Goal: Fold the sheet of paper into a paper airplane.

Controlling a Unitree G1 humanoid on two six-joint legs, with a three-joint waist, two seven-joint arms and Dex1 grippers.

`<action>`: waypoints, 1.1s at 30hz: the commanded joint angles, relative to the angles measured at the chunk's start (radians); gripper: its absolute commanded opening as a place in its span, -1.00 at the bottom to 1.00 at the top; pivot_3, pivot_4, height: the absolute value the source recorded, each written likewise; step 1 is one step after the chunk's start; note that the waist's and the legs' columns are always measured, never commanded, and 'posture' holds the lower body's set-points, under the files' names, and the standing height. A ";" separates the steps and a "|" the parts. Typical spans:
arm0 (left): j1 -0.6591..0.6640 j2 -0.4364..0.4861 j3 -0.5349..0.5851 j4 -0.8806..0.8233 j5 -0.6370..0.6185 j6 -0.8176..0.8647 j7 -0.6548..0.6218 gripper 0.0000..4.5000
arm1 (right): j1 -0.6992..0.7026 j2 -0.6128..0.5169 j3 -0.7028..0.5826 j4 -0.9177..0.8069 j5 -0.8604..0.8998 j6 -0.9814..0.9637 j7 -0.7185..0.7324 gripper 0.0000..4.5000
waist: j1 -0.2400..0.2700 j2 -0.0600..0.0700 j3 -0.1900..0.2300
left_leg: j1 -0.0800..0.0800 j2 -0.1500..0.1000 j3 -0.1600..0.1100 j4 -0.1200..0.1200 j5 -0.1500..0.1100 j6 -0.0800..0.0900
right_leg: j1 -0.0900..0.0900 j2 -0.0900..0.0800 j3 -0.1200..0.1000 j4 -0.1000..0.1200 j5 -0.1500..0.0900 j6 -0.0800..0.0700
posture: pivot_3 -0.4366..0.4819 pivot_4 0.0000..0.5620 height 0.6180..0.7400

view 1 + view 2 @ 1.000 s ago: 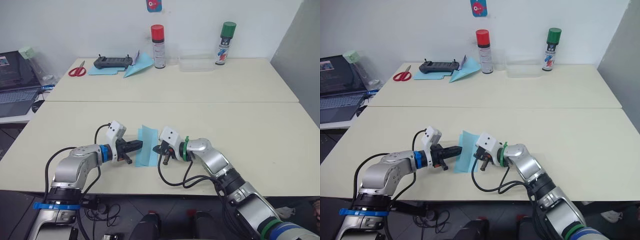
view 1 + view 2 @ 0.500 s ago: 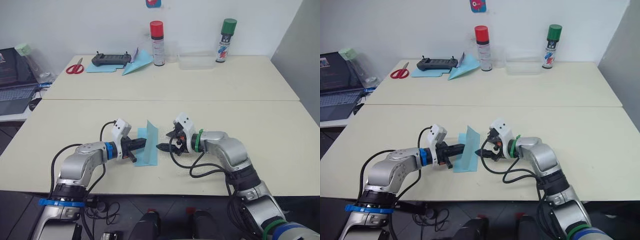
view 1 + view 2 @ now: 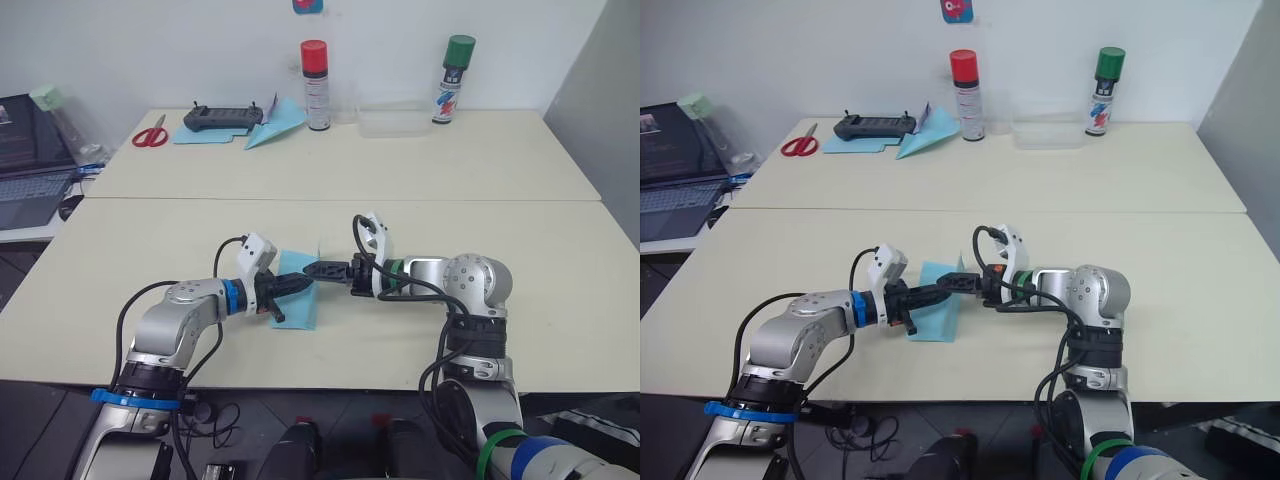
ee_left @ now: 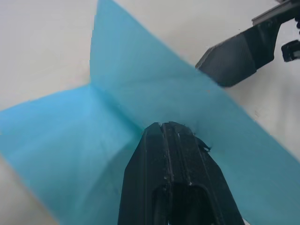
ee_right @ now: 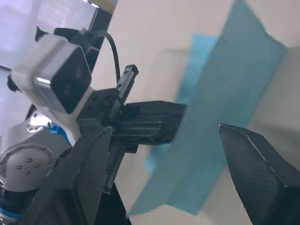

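Sheet of paper point(image 3: 297, 290): light blue, creased into two panels. One panel lies flat on the near table point(image 3: 150, 250); the other stands up from the fold line. It sits between the two hands, at the tips of both.

Left hand point(image 4: 165, 125): fingers closed together, pinching the raised panel of the sheet close to the crease. Left wrist view shows the black fingertips pressed shut with the blue paper caught between them.

Right hand point(image 3: 322, 269): fingers spread wide, holding nothing. Right wrist view shows the two fingers point(image 5: 255, 176) well apart, with the raised panel in the gap between them. Whether either finger touches the paper cannot be told. Its tips point straight at the left hand's tips, just beside them, on the opposite side of the raised panel.

Far beyond both hands, on the second table point(image 3: 480, 160) against the wall: red scissors point(image 3: 149, 135), black controller point(image 3: 222, 118) lying on a flat blue sheet point(image 3: 195, 137), a finished blue paper dart point(image 3: 275, 123), red-capped spray can point(image 3: 316, 85), clear plastic tray point(image 3: 395, 122), green-capped spray can point(image 3: 454, 80). Laptop point(image 3: 25, 165) well off to the left hand's outer side.
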 commanded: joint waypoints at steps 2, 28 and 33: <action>-0.010 -0.001 -0.001 -0.032 0.003 -0.025 -0.002 -1.00 | -0.004 0.037 0.010 -0.012 0.030 -0.010 -0.021 0.68 | -0.002 0.000 0.000 | 0.000 0.000 0.000 0.000 0.000 0.000 | 0.000 0.000 0.000 0.000 0.000 0.000 | -0.05 -0.47 1.00; -0.004 0.000 -0.057 0.023 0.080 -0.098 -0.016 -1.00 | 0.079 -0.049 0.059 -0.039 0.028 -0.070 -0.126 -0.97 | -0.001 0.000 0.000 | 0.000 0.000 0.000 0.001 0.000 0.000 | 0.001 0.000 -0.001 0.000 0.000 0.000 | -0.05 -0.47 1.00; -0.003 0.008 -0.123 0.099 0.163 -0.167 -0.020 -1.00 | 0.080 -0.073 0.032 -0.060 0.046 -0.045 -0.134 -0.97 | 0.000 0.000 0.000 | 0.000 0.000 0.000 0.001 0.000 0.000 | 0.001 0.001 -0.001 0.000 0.000 0.000 | -0.05 -0.47 1.00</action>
